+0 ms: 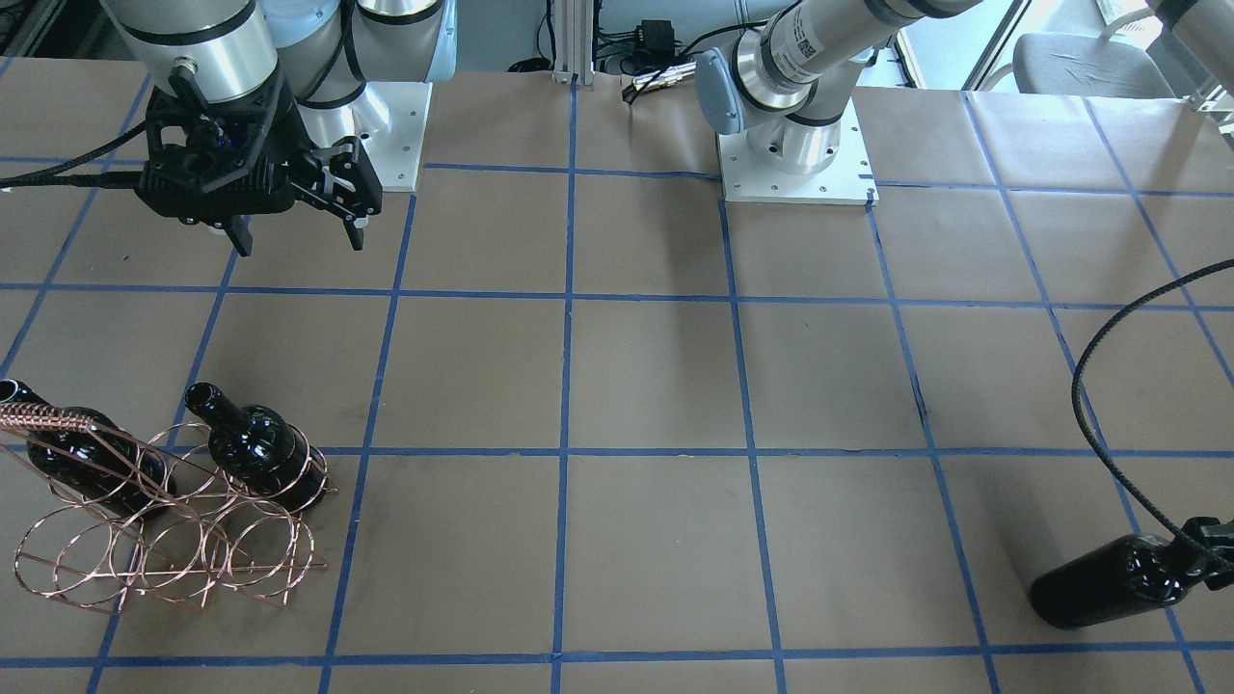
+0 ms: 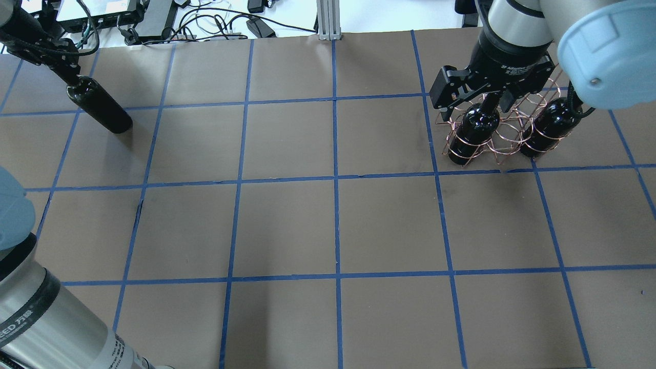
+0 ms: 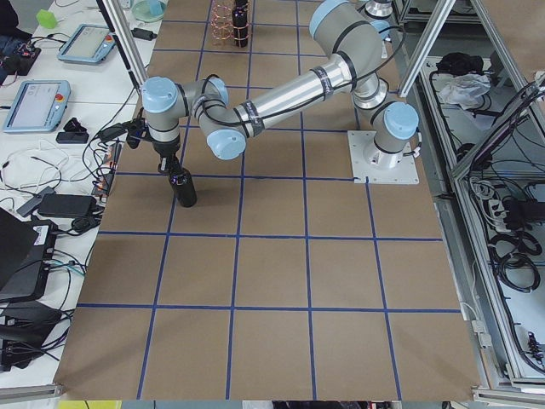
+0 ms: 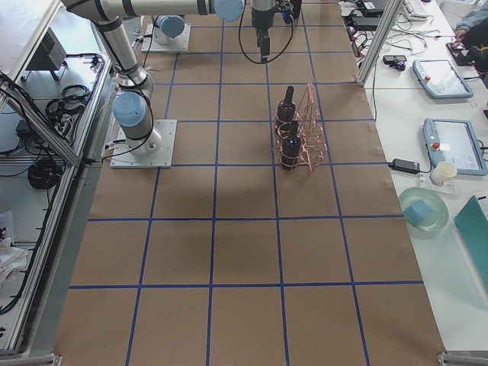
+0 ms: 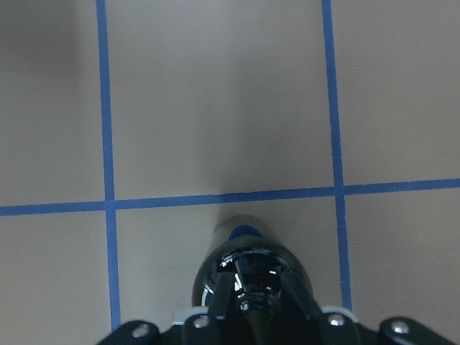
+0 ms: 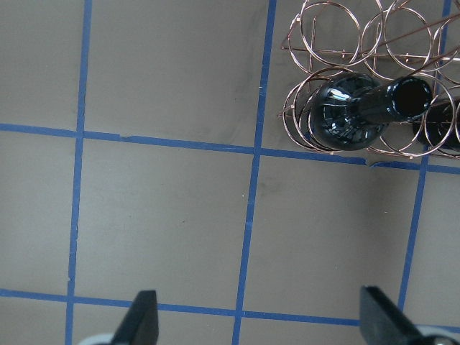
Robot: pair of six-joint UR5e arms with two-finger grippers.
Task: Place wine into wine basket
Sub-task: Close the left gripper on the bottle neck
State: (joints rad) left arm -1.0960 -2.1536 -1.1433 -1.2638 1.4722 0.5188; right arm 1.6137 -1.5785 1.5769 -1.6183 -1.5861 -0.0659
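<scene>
Grip by left claw (image 5: pixel 253 309) shut round neck of glossy near-black glass wine bottle (image 2: pixel 102 110), far left of brown-paper worktop (image 2: pixel 287 225). Well apart at right: copper thin-wire ring basket (image 2: pixel 505 134) holding two matching bottles (image 1: pixel 255 448), gap between. Above it, right claw (image 1: pixel 297 239) wide open, empty. Risk: swing from neck-only hold, base snagging wire, tipping light basket.

Left arm (image 3: pixel 289 89), right arm (image 4: pixel 137 8): silver tube links, pale blue joint caps (image 2: pixel 605 51), black bands, white lettering. White square base plate (image 1: pixel 771 188) with corner screws. Right pincer (image 1: pixel 299 239): black, two-fingered. Black braided cable (image 1: pixel 1075 381) at left wrist.
</scene>
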